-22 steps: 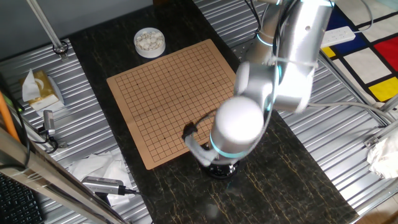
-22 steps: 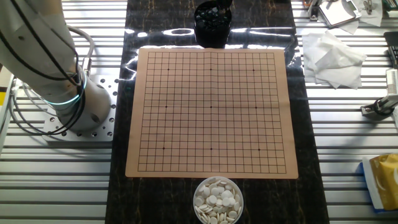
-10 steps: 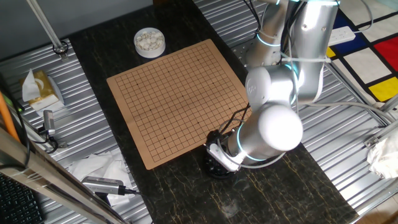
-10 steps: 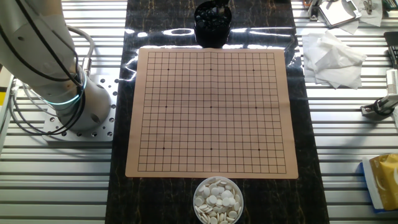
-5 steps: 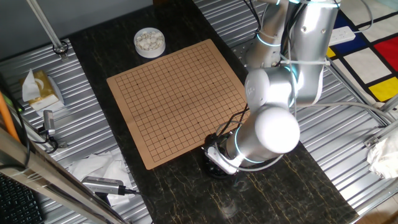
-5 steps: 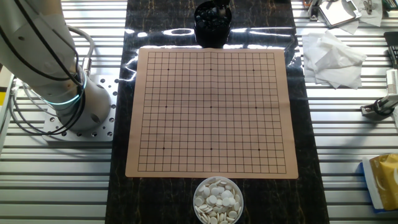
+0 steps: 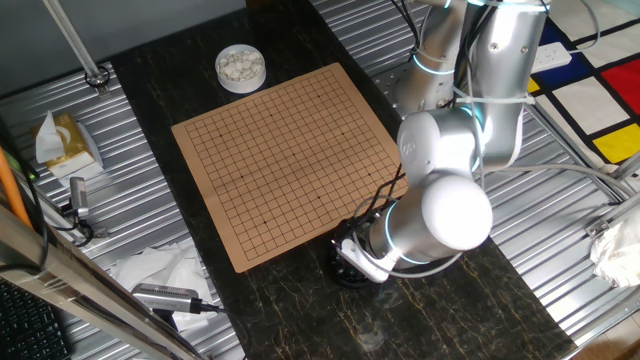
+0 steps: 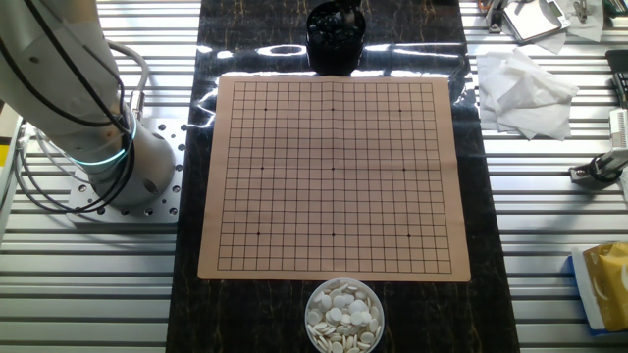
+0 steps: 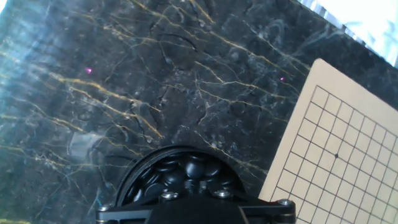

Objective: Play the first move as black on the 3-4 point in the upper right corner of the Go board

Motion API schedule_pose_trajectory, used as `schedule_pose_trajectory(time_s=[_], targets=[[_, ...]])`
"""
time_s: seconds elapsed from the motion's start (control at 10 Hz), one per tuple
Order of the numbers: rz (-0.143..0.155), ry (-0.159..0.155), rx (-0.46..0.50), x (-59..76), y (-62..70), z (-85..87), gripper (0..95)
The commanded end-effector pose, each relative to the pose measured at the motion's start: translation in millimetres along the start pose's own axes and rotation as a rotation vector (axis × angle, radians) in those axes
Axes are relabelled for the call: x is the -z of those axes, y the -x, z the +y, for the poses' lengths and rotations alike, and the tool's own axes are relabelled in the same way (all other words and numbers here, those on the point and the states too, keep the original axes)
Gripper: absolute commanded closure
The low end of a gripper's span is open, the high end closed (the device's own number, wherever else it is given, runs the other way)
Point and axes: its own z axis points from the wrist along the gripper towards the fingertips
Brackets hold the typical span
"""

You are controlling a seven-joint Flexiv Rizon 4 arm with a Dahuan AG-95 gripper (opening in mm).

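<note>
Black stones fill the round bowl (image 9: 183, 177), which sits on the dark marble table (image 9: 124, 74) just off the Go board (image 8: 334, 176) edge. Hand view: bowl at 6 o'clock, board corner at 3 o'clock. No single stone is separated from the pile; none lies on the grid. The gripper (image 7: 352, 262) hangs directly over the bowl, fingertips hidden behind its own housing, so whether they are spread or pinching cannot be told. The 3-4 point (image 8: 423, 131) is bare. White stones bowl (image 8: 343, 314) sits at the board's opposite edge, at 6 o'clock in the other fixed view.
</note>
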Motion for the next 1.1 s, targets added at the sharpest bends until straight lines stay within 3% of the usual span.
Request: schedule_pose_trajectory(time_s=[0.1, 0.3, 0.5, 0.7, 1.0, 1.1], targets=[[0.003, -0.006, -0.002, 0.7, -1.0, -0.8, 95.0], [0.020, -0.008, 0.035, 0.7, -1.0, -0.8, 95.0], [0.016, 0.006, 0.051, 0.7, -1.0, -0.8, 95.0], [0.051, 0.029, 0.068, 0.7, -1.0, -0.8, 95.0], [0.050, 0.021, 0.081, 0.7, -1.0, -0.8, 95.0], [0.035, 0.016, 0.083, 0.7, -1.0, -0.8, 95.0]])
